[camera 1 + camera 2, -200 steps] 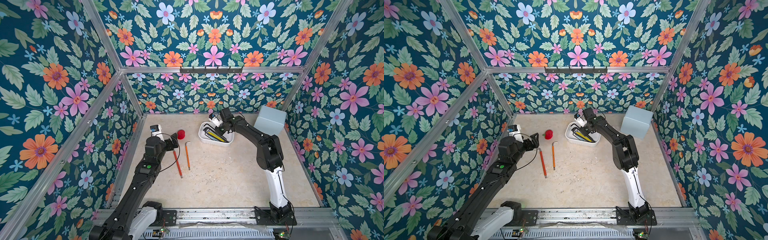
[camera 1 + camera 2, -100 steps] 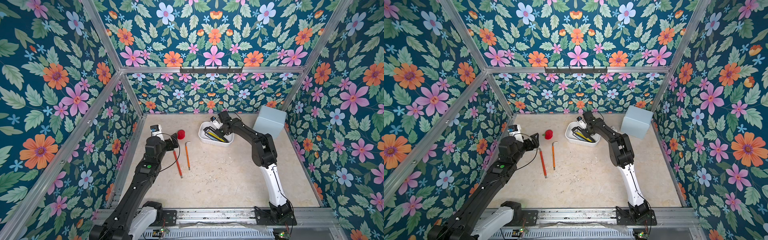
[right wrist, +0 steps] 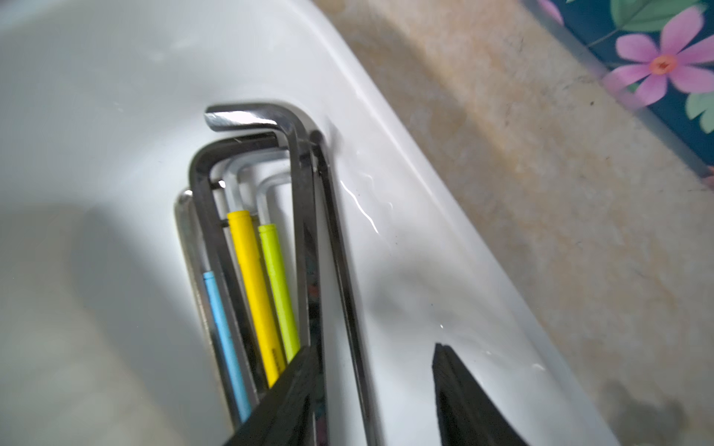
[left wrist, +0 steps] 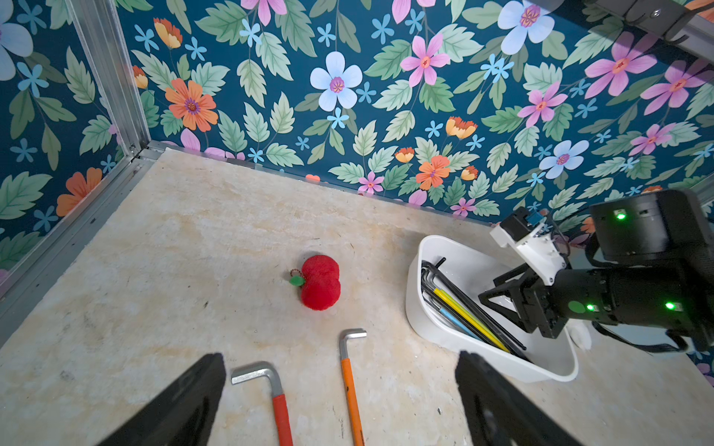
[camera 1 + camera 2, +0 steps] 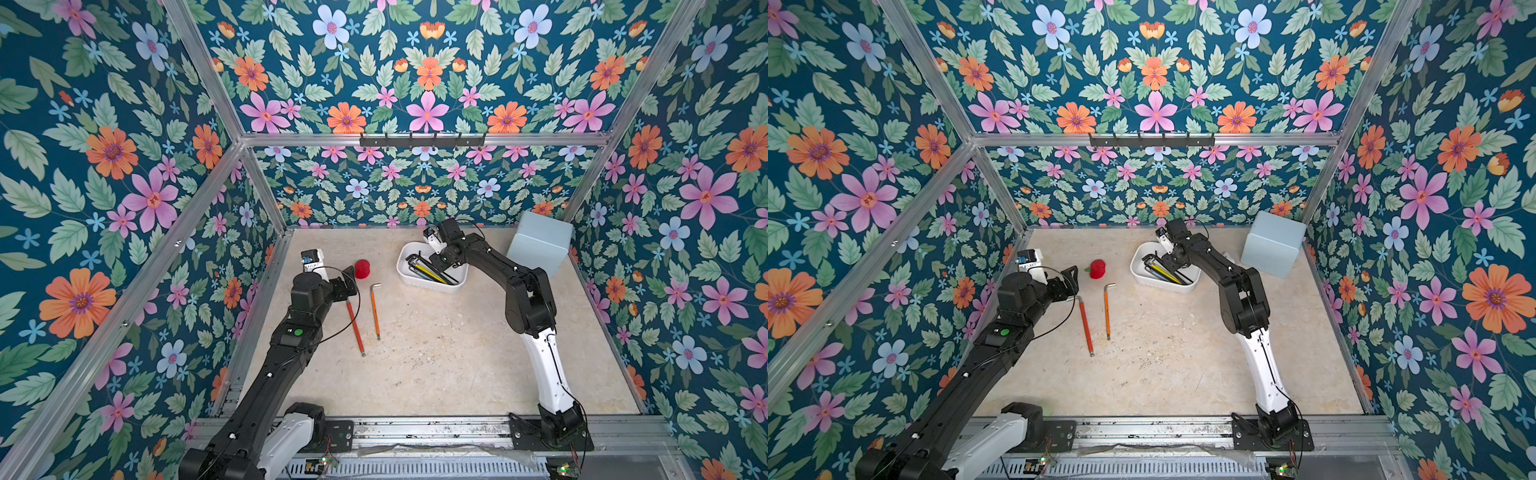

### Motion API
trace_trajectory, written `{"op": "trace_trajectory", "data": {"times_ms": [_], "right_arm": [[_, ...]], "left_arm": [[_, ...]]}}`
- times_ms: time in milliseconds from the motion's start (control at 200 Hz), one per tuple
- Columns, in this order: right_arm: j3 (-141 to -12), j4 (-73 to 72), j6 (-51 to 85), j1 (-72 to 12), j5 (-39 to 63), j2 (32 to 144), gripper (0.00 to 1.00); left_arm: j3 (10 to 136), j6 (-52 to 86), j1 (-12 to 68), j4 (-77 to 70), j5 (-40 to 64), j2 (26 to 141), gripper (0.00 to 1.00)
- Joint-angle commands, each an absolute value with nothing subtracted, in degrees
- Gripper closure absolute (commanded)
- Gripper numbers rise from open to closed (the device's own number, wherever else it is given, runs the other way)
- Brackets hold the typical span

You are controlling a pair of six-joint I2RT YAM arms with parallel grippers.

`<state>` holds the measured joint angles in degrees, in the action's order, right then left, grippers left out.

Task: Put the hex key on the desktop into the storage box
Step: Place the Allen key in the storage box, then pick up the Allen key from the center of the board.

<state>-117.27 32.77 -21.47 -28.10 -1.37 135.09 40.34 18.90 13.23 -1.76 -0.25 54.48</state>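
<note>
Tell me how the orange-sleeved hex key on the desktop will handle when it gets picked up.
The orange-sleeved hex key looks like a thin metal rod, so it is probably stiff, not floppy. Its bent end lies flat on the desktop, so it likely won't roll. Being long and slim, it may pivot if gripped near one end.

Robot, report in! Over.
Left tool open, right tool open inside storage box. Red hex key, orange hex key on desktop by left tool. Nothing blocking.

Glossy white plastic storage box (image 3: 116, 77) (shiny metal hex keys (image 3: 251, 116))
</note>
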Motion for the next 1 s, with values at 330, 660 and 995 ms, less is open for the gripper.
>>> {"op": "trace_trajectory", "data": {"times_ms": [330, 660, 995], "right_arm": [[-103.6, 24.1, -11.3, -34.2, -0.1, 117.4, 0.4], [-79.9, 10.9, 11.9, -43.3, -5.6, 101.5, 0.38], [-79.5, 12.5, 21.8, -51.6, -7.1, 108.1, 0.37]], "left_arm": [[41.0, 18.3, 13.3, -2.4, -0.7, 53.9, 0.01], [40.6, 19.5, 13.3, -2.3, -0.7, 52.6, 0.01], [40.6, 20.5, 13.3, -1.4, -1.7, 50.9, 0.01]]}}
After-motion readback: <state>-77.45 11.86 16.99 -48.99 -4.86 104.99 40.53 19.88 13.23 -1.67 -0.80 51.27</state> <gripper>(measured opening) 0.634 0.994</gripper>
